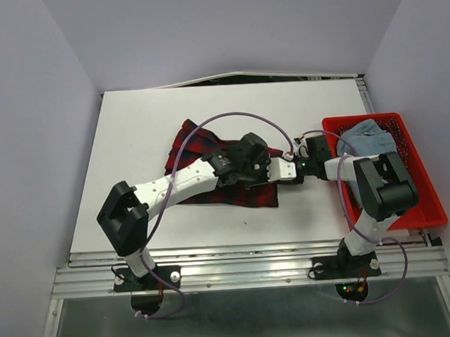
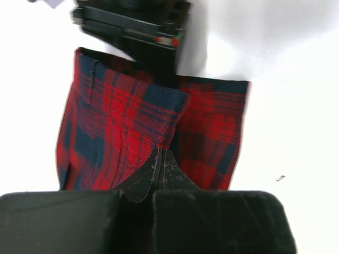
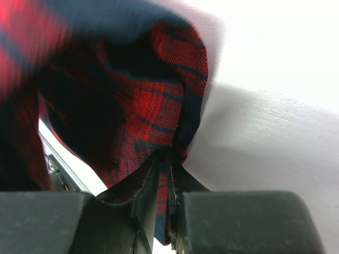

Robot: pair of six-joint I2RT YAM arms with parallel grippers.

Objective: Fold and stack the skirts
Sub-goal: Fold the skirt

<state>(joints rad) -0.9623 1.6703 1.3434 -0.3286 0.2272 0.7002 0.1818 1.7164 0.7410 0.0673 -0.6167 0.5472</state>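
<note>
The white table (image 1: 133, 143) fills the middle of the overhead view, and the red basket (image 1: 432, 207) sits at its right edge. The plaid skirt (image 1: 199, 142) lies across the centre of the table, partly hidden under the left arm. Its red-and-navy cloth shows to the upper left of that arm and again along the lower edge towards the middle. The blue-grey skirt (image 1: 363, 137) is in the upper end of the basket, crumpled and unfolded (the right arm is right beside it). Both tools meet just right of centre, at the plaid skirt's right-hand edge. The left gripper (image 2: 160, 157) has its jaws closed tight on a raised fold of the plaid cloth at the lower centre of its wrist view, with the rest of the skirt hanging in folds towards the top of the frame. The right gripper (image 3: 165, 161) is likewise pinched on plaid fabric, with a thin edge caught between its fingers at lower centre and a loose loop of cloth billowing above. By my reading the work is in its early part: 1 of the 2 skirts is mid-fold, its edge lifted by 2 grips but not yet laid over. The other skirt has to come out of the basket and be folded, and then the 2 stacked.
</note>
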